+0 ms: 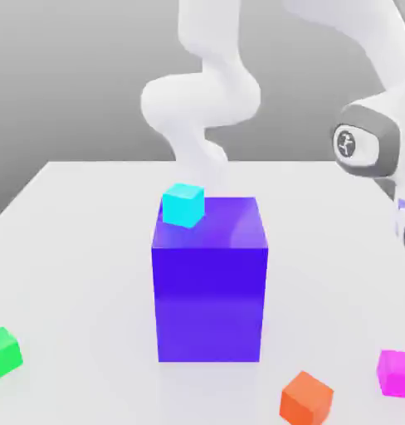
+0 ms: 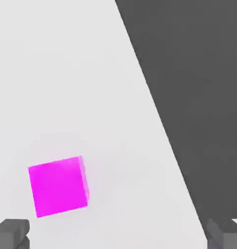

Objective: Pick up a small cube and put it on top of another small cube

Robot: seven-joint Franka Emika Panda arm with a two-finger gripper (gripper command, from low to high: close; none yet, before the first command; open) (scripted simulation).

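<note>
- The pink cube sits flat on the tabletop, at the exterior view's right, with the orange cube near it.
- The gripper stands wide open, its fingers well apart and nothing held between them. The pink cube lies off the midline between the fingers, closer to one of them, so the hand should shift over before going down.
- The cube looks light and stiff, like solid plastic or painted wood; I would expect no give under a squeeze and little risk of breaking.
- Its smooth, plain faces may be somewhat slippery, so the pads should meet two opposite upright sides squarely, around mid-height. It lies slightly turned to the fingers, and a small wrist turn would help keep it from twisting or being caught on a corner.
- The tabletop is pale, smooth and level; a brushed cube might slide. In the hand view its straight edge runs near the cube, with dark grey beyond, so a hard nudge that way could be risky.
- A large blue box stands in the middle, carrying a light-blue cube; the green cube is at the exterior view's left.
- Behind the tabletop, the room is plain grey.
</note>
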